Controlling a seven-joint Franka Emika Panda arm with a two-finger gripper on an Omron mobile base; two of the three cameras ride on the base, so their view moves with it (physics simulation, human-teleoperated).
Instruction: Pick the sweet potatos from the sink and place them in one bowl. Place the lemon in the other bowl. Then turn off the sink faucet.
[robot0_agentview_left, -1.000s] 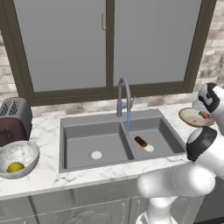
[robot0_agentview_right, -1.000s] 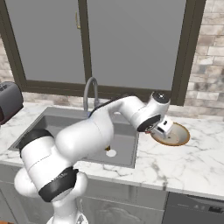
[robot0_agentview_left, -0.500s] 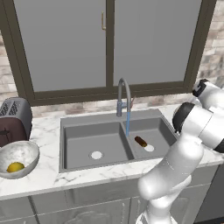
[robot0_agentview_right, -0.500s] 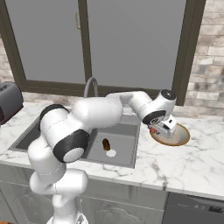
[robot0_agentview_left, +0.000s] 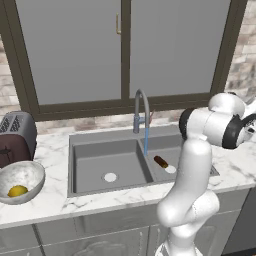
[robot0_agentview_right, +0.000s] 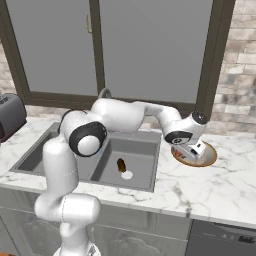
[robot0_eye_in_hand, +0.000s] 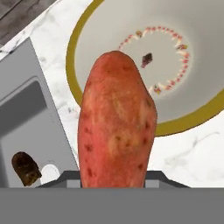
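My gripper (robot0_agentview_right: 198, 150) is shut on the orange-red sweet potato (robot0_eye_in_hand: 116, 122), which hangs just above the shallow tan bowl (robot0_agentview_right: 210, 156) on the counter right of the sink; in the hand view the bowl's brownish rim (robot0_eye_in_hand: 75, 52) curves behind the tuber. The dark sweet potato (robot0_agentview_left: 160, 161) (robot0_agentview_right: 121, 165) (robot0_eye_in_hand: 25, 167) lies in the sink's right basin (robot0_agentview_left: 175, 145) beside the drain. The lemon (robot0_agentview_left: 17, 190) rests inside the marbled bowl (robot0_agentview_left: 22, 175) at the far left. A blue stream of water runs from the gooseneck faucet (robot0_agentview_left: 141, 107).
A toaster (robot0_agentview_left: 15, 137) (robot0_agentview_right: 10, 115) stands on the counter left of the sink, behind the marbled bowl. A dark-framed window runs along the back wall. My own arm arches across the sink's right side. Marble counter stretches right of the tan bowl.
The arm's elbow has swung round over the sink's right side. The hand has shifted a little right over the tan bowl, still gripping the orange-red sweet potato.
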